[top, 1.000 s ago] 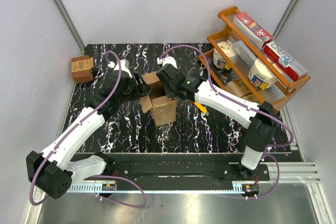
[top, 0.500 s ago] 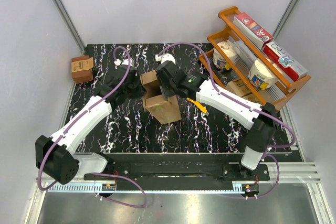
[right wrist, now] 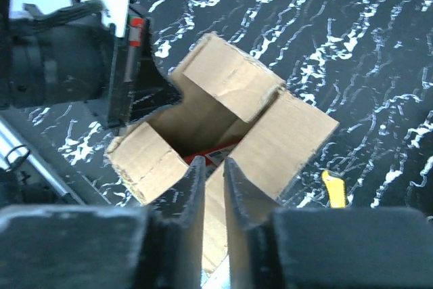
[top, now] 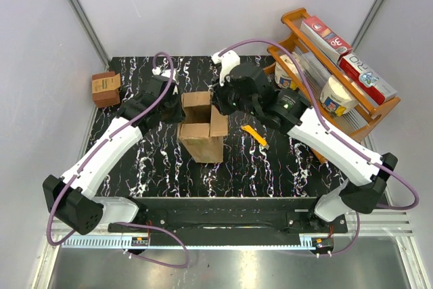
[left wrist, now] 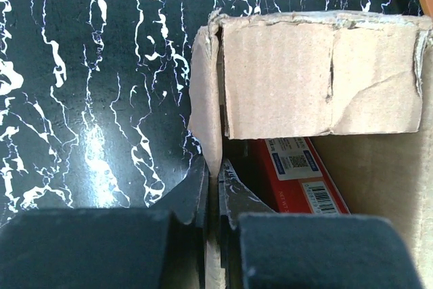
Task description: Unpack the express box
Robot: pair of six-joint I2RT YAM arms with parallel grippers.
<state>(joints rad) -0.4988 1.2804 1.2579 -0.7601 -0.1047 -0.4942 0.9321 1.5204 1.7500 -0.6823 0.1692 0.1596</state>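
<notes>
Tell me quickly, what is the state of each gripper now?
Left gripper: closed on an edge of the box.
Right gripper: nearly closed, holding nothing, above the box.

Left arm (top: 105,153), right arm (top: 331,137) extended; left jaws narrowed

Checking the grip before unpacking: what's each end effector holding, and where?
The left end effector pinches the express box by one side panel's edge. The right end effector holds nothing, above the box.

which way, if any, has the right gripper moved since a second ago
Yes: the right gripper moved up.
</notes>
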